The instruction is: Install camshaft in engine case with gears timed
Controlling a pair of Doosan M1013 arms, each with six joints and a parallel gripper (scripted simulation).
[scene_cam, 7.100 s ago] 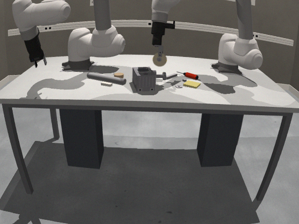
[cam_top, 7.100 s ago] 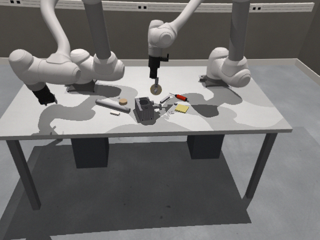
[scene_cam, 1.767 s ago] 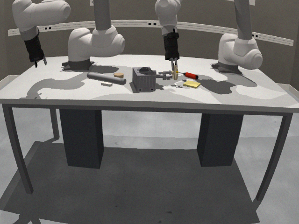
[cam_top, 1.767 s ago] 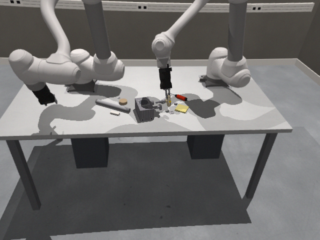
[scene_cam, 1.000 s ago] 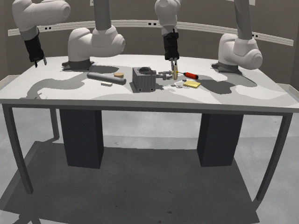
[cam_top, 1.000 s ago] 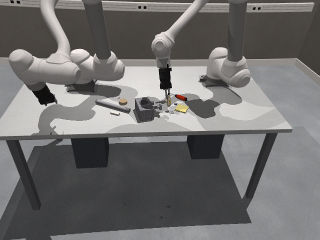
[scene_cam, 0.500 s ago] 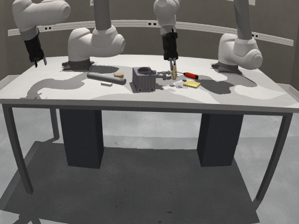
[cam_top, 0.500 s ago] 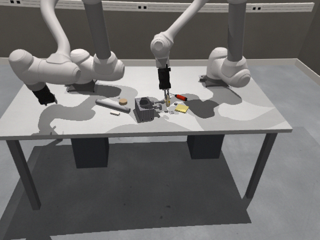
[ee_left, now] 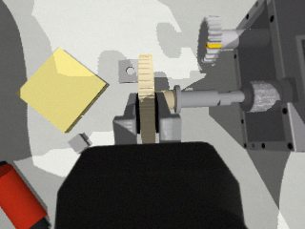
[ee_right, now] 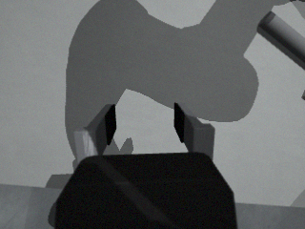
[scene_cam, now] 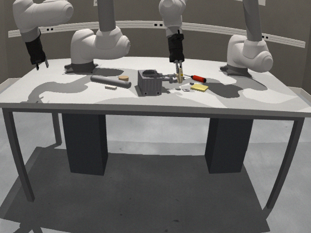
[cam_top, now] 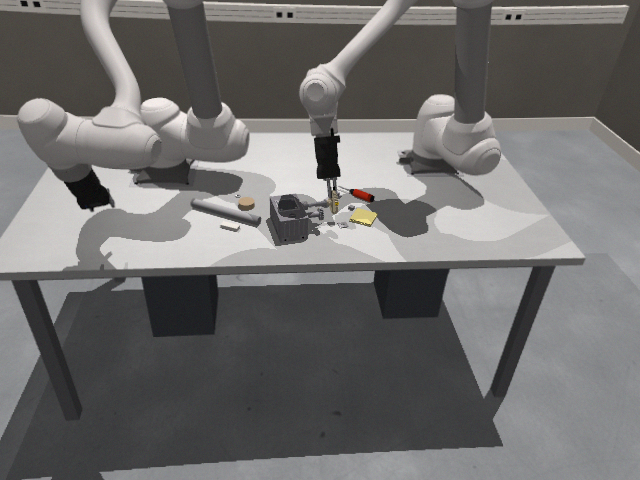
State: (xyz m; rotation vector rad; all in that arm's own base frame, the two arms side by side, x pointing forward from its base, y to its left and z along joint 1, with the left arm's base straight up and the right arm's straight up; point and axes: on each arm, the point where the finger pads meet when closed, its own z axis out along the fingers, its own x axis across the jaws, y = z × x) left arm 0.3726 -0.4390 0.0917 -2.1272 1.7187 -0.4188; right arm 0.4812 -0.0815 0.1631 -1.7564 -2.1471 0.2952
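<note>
Red-handled screwdriver lies right of ctr, its handle end toward the R edge. Yellow pad flat, nearer front edge. Grey rod left of ctr, slanting toward the front edge; tan disc just behind, pale block just in front.

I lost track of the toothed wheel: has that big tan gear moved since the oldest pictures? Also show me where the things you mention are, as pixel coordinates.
Yes, the big tan toothed gear (cam_top: 334, 202) (scene_cam: 180, 75) (ee_left: 146, 76) moved nearer the red screwdriver (cam_top: 362, 194) (scene_cam: 198, 78) (ee_left: 20, 196).
</note>
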